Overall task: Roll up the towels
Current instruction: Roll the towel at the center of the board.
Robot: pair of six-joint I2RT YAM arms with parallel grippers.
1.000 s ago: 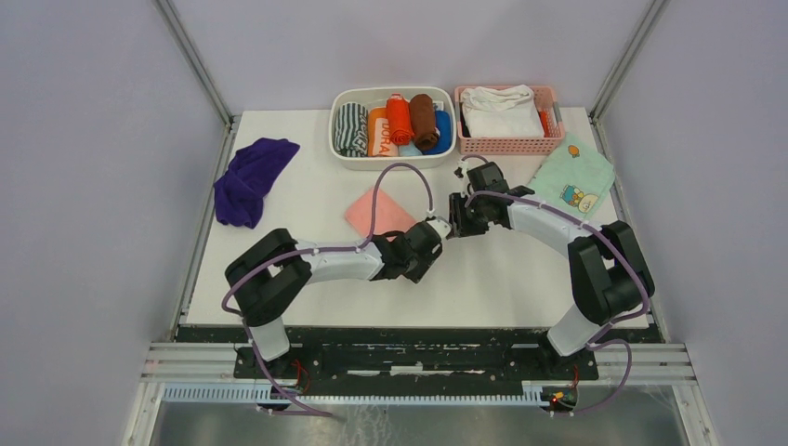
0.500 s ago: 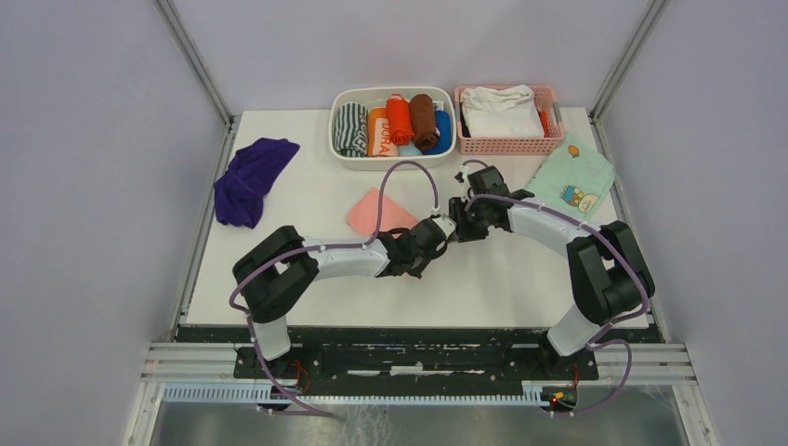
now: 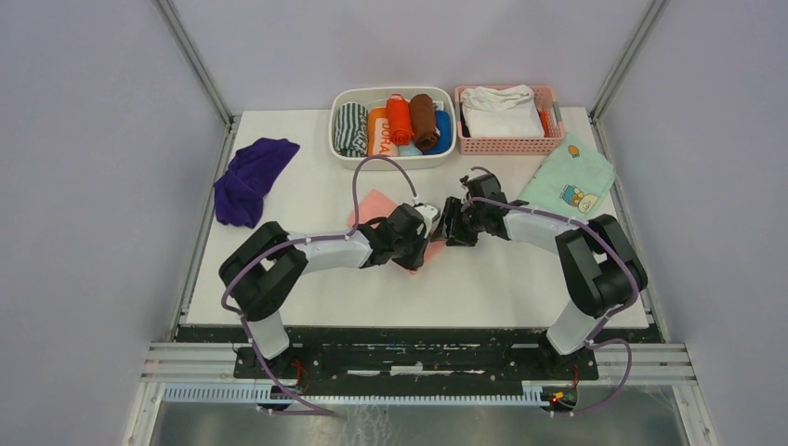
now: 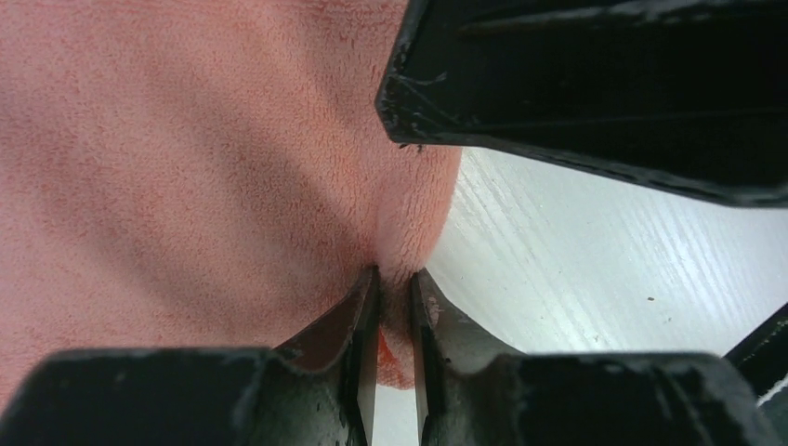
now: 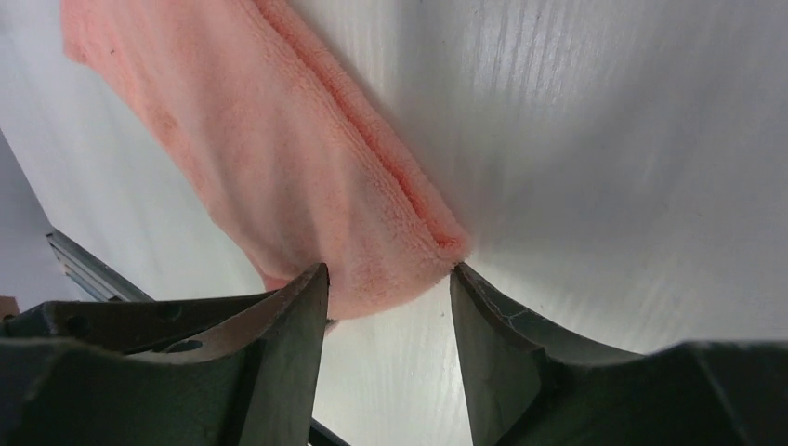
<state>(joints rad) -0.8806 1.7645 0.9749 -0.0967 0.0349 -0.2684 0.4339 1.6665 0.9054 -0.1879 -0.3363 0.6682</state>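
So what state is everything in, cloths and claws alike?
salmon-pink towel: flat, unrolled, one edge pinched.
purple towel: crumpled, untouched.
left gripper: shut on the salmon-pink towel.
right gripper: open, astride that towel's corner.
mint-green cloth: spread flat.
white bin: holds rolled towels.
pink basket: holds white cloth.

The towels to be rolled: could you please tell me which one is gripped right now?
The pink towel in the middle: the left gripper has its jaws shut on its edge. The purple towel lies crumpled far left, untouched.
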